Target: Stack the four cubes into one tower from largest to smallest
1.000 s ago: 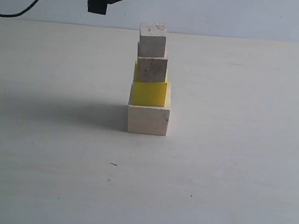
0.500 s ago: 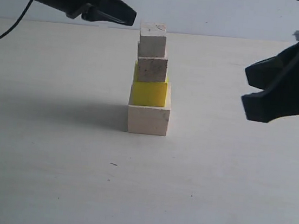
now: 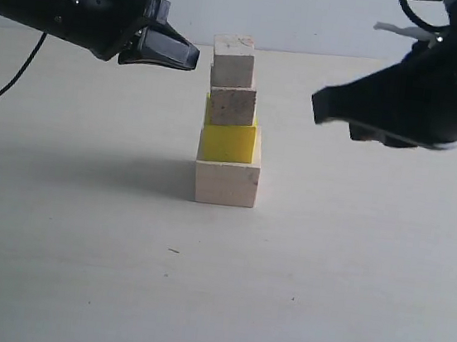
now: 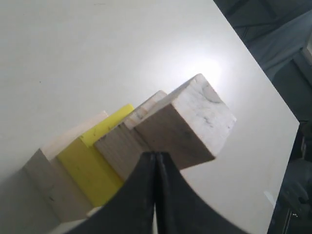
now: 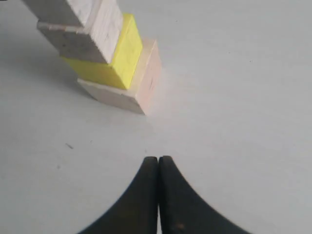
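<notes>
Both grippers have closed in on the tower (image 3: 232,130) since a moment ago. The left gripper (image 3: 190,54) has dropped level with the small cube (image 3: 233,61), just left of it and not touching. The right gripper (image 3: 318,107) has swung in from the right to the height of the medium cube (image 3: 232,106), still apart from it. Both are clenched and empty. The tower stands unmoved on the table (image 3: 78,244): large cube (image 3: 226,183), yellow cube (image 3: 229,143), medium, small on top.

Grainy matt pale-wood cubes (image 3: 225,183), smooth yellow cube (image 3: 229,143)
</notes>
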